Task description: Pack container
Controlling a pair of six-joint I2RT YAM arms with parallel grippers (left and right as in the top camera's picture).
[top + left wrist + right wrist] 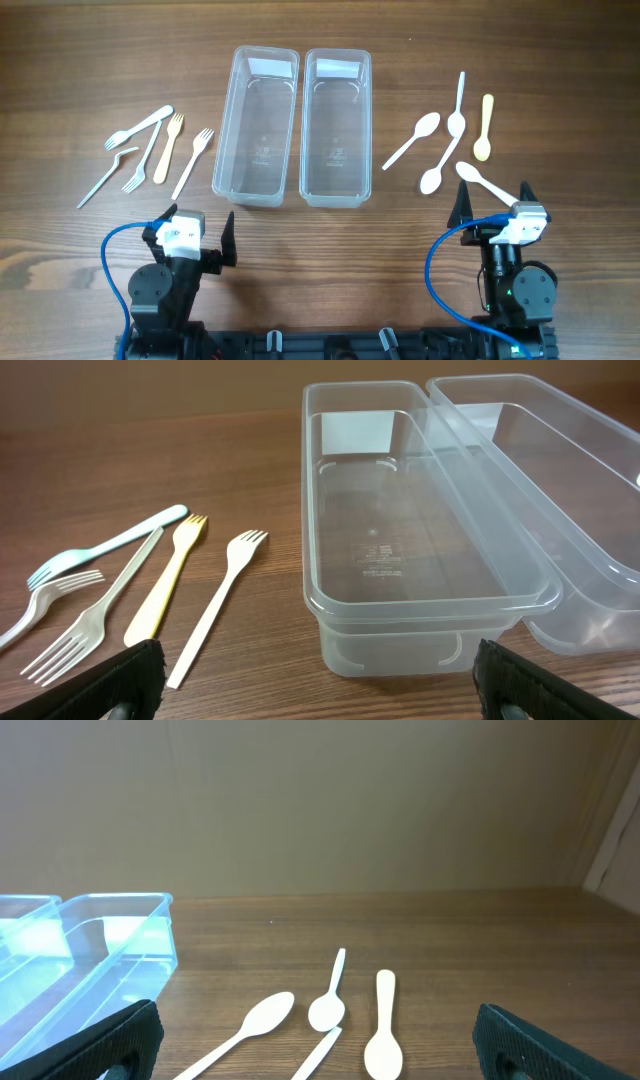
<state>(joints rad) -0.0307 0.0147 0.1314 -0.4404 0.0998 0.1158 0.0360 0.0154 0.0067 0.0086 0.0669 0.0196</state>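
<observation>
My left hand [190, 224], released like the right hand [493, 200], is nearer the forks [166, 150], lying lengthwise ahead-left.

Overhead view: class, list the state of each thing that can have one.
Left container, empty, no lid.
Right container, empty, no lid.
Five forks, loose on table, unpacked.
Five spoons, loose on table, unpacked.
Left gripper, open, holding nothing.
Right gripper, open, holding nothing.
</observation>
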